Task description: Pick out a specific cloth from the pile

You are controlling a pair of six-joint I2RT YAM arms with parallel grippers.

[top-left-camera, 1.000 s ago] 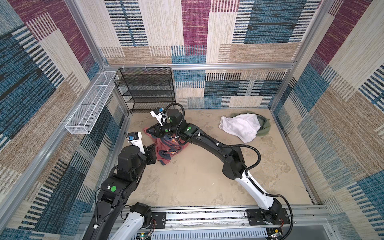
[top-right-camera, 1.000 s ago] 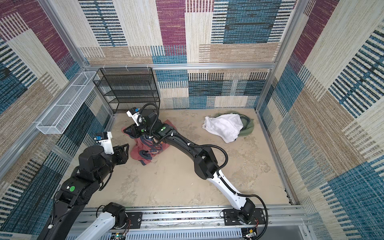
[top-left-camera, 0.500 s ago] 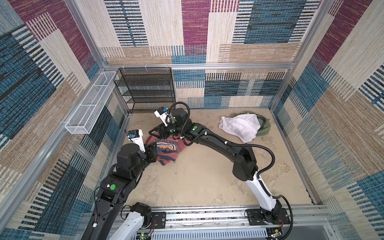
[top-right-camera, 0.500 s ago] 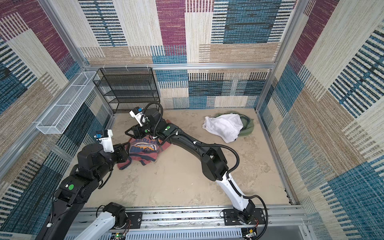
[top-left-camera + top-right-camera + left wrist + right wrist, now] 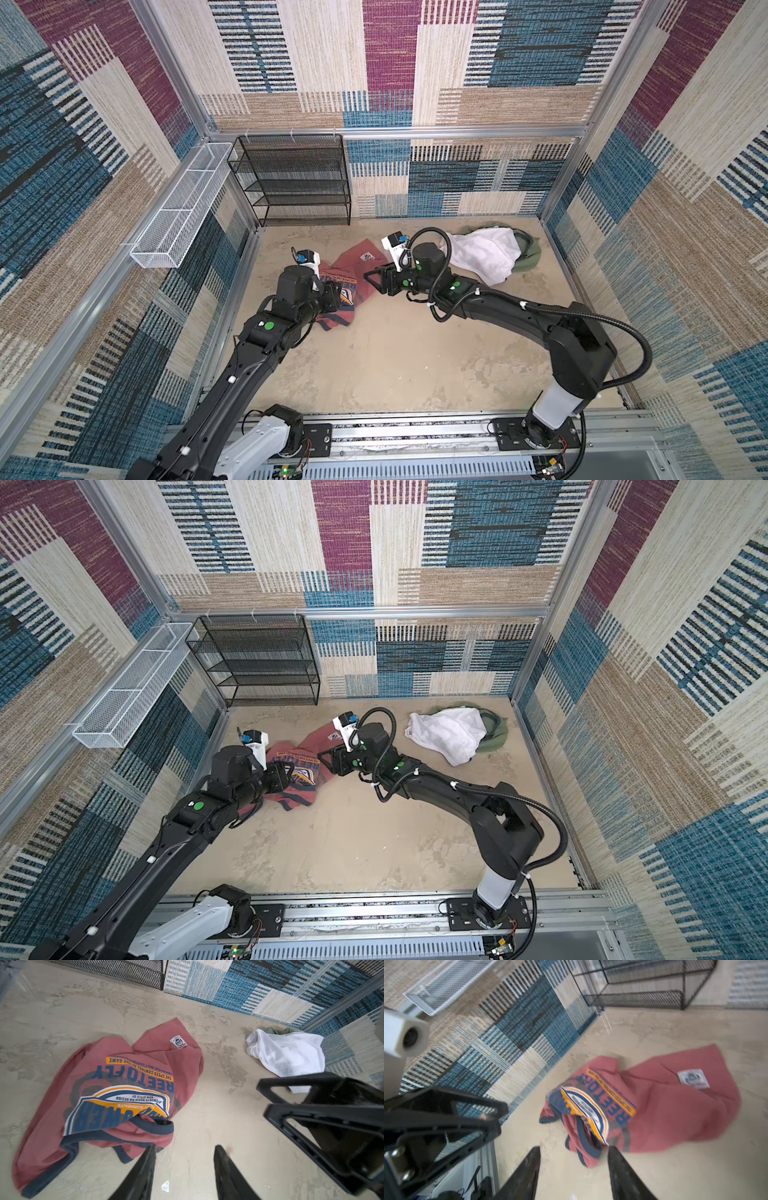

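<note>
Crumpled folds hide much of the brick-red T-shirt (image 5: 128,1084), which lies on the sandy floor (image 5: 395,353) in front of the black mesh rack (image 5: 299,178), its blue-and-orange chest graphic readable only in part and its navy collar bunched at the edge farthest from that rack. In both top views the left arm's wrist and gripper cover the shirt's left side, so its full outline cannot be traced. The left gripper (image 5: 185,1159) hovers over bare floor beside the collar, fingers apart and holding nothing; only their tips enter its wrist view. The right gripper (image 5: 574,1159) also stands apart and empty, though motion blur smears that view. Well apart from the rack, the white garment (image 5: 449,733) drapes over the olive-green garment (image 5: 494,733), leaving just a green rim showing.
</note>
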